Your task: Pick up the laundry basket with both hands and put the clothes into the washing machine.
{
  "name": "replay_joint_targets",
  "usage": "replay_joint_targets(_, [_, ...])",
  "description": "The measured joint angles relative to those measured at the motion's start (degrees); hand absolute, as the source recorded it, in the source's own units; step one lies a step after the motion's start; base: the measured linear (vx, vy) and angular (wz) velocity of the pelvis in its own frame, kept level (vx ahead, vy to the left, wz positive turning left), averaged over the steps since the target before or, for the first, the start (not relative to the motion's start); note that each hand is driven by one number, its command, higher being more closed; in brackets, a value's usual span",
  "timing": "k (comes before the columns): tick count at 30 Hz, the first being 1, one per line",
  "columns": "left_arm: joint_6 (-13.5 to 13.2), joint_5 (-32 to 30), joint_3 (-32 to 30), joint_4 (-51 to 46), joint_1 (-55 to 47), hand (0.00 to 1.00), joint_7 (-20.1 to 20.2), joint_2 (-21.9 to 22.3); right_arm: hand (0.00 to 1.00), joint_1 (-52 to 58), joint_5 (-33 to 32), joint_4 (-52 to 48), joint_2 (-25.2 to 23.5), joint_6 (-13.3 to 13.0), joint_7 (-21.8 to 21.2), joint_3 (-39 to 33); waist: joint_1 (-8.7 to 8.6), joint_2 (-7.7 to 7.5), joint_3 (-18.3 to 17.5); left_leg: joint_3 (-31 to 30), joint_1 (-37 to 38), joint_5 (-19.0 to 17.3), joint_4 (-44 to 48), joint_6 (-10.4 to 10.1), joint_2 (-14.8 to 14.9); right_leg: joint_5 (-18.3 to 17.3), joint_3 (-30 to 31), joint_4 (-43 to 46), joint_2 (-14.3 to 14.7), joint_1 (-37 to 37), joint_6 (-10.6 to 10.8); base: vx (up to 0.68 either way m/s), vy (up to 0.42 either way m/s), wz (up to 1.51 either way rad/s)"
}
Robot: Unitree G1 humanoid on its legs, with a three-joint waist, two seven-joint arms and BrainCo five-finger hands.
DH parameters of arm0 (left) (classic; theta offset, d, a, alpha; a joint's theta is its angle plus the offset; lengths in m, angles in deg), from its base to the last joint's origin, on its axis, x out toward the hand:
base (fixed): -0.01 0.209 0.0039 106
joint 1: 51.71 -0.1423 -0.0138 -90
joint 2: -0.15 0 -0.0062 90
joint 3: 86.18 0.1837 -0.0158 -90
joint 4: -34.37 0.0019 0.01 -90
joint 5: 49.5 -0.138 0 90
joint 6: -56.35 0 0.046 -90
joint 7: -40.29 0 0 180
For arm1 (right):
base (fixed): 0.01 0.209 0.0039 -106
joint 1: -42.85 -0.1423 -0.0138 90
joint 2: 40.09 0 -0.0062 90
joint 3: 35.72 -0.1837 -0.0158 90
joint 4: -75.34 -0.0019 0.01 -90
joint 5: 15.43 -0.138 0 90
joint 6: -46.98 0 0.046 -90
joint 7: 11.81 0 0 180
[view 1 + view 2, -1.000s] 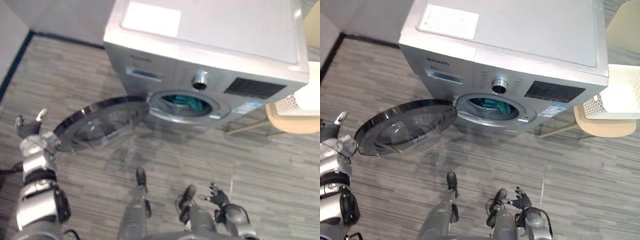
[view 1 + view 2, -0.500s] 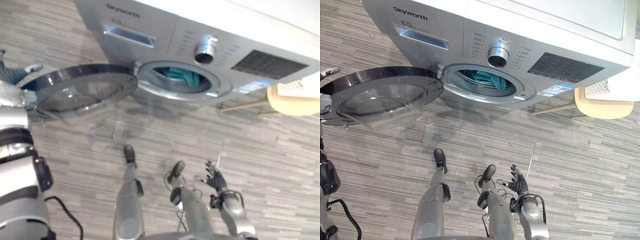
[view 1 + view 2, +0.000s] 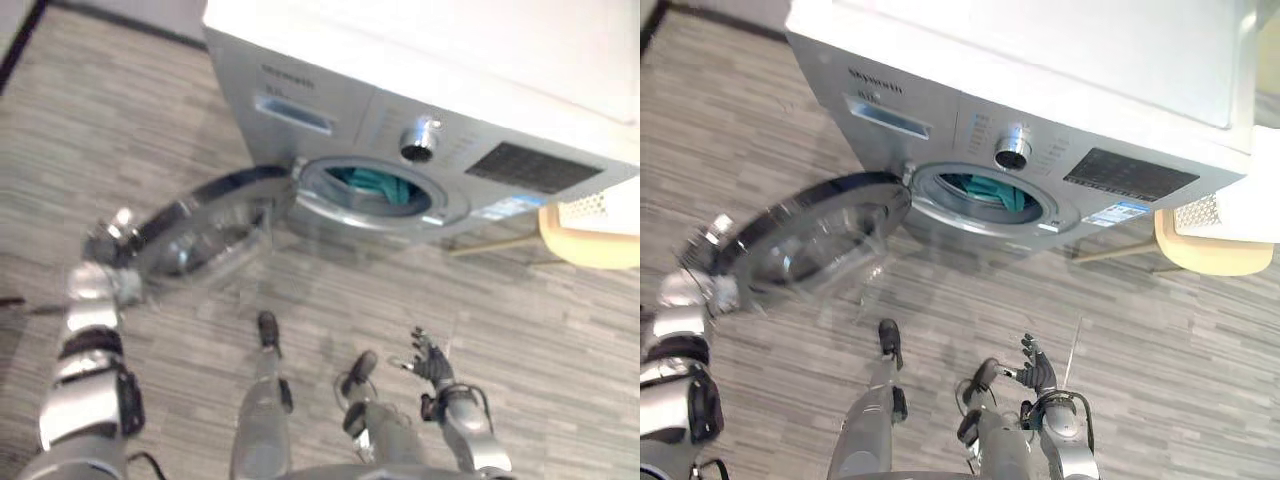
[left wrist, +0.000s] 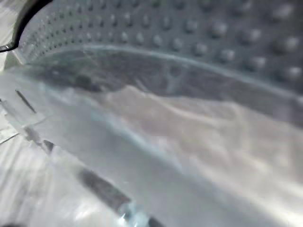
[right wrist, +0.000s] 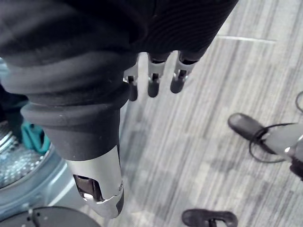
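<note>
Teal clothes point(image 3: 375, 187) fill the washer's point(image 3: 345, 105) round hole. Right hand point(image 3: 431, 362) is spread wide. Left hand point(image 3: 103, 250) is by the glass door point(image 3: 200, 235), grip unclear.

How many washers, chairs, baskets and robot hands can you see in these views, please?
Washer: 1
Chair: 1
Basket: 1
Hands: 2, the left hand and the right hand
Total: 5

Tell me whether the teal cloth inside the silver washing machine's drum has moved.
No. The teal cloth still lies in the washing machine's drum, just below its round knob.
</note>
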Motion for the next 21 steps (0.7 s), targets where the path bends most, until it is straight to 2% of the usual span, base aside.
replay_joint_targets(2, [1.64, 2.13, 8.2, 2.36, -2.76, 0.0, 3.97, 2.25, 0.0, -2.79, 1.7, 4.93, 0.06, 0.81, -0.7, -0.81, -0.08, 0.27, -0.23, 1.48, 2.23, -0.46, -0.01, 0.37, -0.54, 0.31, 1.74, 0.17, -0.76, 1.03, 0.49, -0.08, 0.12, -0.35])
replay_joint_targets(5, [2.9, 4.37, 19.59, 5.99, -5.5, 0.0, 7.01, 9.14, 0.0, -6.69, 4.31, 13.45, 0.08, 1.58, -0.93, -0.72, -2.45, 0.48, -1.0, 4.22, 5.91, -1.89, -0.08, 0.89, -1.73, 0.22, 5.12, 0.99, -2.41, 1.96, 1.48, -0.1, 0.12, -0.44])
replay_joint_targets(7, [3.55, 7.68, 22.35, 6.63, -6.85, 0.0, 7.11, 14.28, 0.0, -7.62, 5.65, 17.54, 0.16, 2.22, -1.68, -0.74, -3.05, 0.83, -2.28, 6.28, 7.68, -2.57, -0.2, 1.43, -2.61, 0.46, 7.72, 1.59, -3.51, 1.93, 1.98, -0.06, 0.134, -0.55])
replay_joint_targets(8, [4.06, 9.29, 25.14, 6.68, -6.83, 0.0, 5.33, 17.9, 0.0, -8.51, 6.52, 20.23, 0.22, 2.46, -1.89, -0.49, -3.59, 1.27, -2.79, 7.51, 8.74, -2.89, -0.45, 1.78, -3.16, 0.52, 9.49, 2.18, -3.86, 1.83, 2.1, -0.05, 0.106, -0.39])
replay_joint_targets(9, [4.0, 9.02, 28.27, 6.08, -6.75, 0.0, 4.87, 18.08, 0.0, -8.89, 6.52, 21.12, 0.07, 2.46, -1.91, -0.2, -4.17, 1.36, -2.84, 7.84, 9.09, -2.92, -0.44, 1.83, -3.37, 0.52, 10.36, 2.21, -3.9, 1.84, 2.11, -0.07, 0.122, -0.35])
replay_joint_targets(10, [3.96, 8.28, 34.66, 3.07, -6.49, 0.0, 4.29, 17.58, 0.0, -9.92, 6.52, 22.62, -0.19, 2.45, -1.91, -0.04, -5.9, 1.82, -3.11, 8.22, 9.38, -3.07, -0.46, 2.05, -3.85, 0.48, 11.75, 2.31, -4.09, 1.77, 2.16, -0.04, 0.083, -0.16])
replay_joint_targets(11, [3.74, 7.99, 37.42, 1.0, -6.12, 0.0, 3.82, 17.68, 0.0, -10.3, 6.55, 23.46, -0.12, 2.29, -1.84, -0.09, -6.68, 2.18, -3.38, 8.42, 9.48, -3.15, -0.48, 2.16, -4.22, 0.46, 12.14, 2.4, -4.38, 1.67, 2.19, -0.04, 0.114, -0.16])
replay_joint_targets(13, [0.55, 6.15, 44.5, -5.91, -2.73, 0.0, 1.43, 21.19, 0.0, -10.71, 6.99, 26.54, 0.38, 2.32, -1.71, -0.38, -8.52, 3.59, -4.3, 9.28, 10.04, -3.49, -0.5, 2.64, -5.71, 0.26, 13.34, 2.56, -5.78, 1.64, 3.22, -0.02, 0.117, -0.12])
replay_joint_targets(14, [0.23, 6.11, 45.9, -7.33, -1.19, 0.0, 1.05, 22.84, 0.0, -10.71, 7.37, 27.34, 0.49, 2.32, -1.72, -0.42, -8.99, 3.99, -4.54, 9.29, 10.04, -3.65, -0.5, 2.89, -6.03, 0.25, 13.49, 2.38, -6.03, 1.76, 3.23, -0.01, 0.108, -0.03])
replay_joint_targets(16, [-1.75, 4.42, 49.97, -12.55, 4.53, 0.0, -1.04, 29.54, 0.0, -10.47, 7.92, 29.87, 0.38, 2.41, -1.57, -0.51, -9.82, 5.02, -5.15, 9.43, 9.81, -3.95, -0.51, 3.32, -7.03, 0.25, 13.75, 1.74, -6.9, 2.06, 3.24, 0.0, 0.098, -0.05])
replay_joint_targets(18, [-3.75, 4.07, 53.21, -18.23, 6.74, 0.0, -2.5, 33.18, 0.0, -9.69, 7.94, 30.87, 0.05, 2.79, -1.14, -0.82, -11.02, 5.54, -5.45, 9.38, 9.49, -3.95, -0.51, 3.32, -7.3, 0.25, 13.77, 0.44, -6.88, 2.44, 3.23, 0.0, 0.069, -0.04])
replay_joint_targets(21, [-5.26, 4.04, 57.2, -22.43, 6.55, 0.0, -2.54, 35.03, 0.0, -8.49, 7.67, 30.65, -0.11, 2.83, -0.26, -3.21, -11.22, 5.98, -5.71, 9.39, 9.57, -3.93, -0.51, 3.29, -7.16, 0.24, 13.43, -0.9, -6.6, 3.04, 3.22, 0.01, 0.018, -0.07])
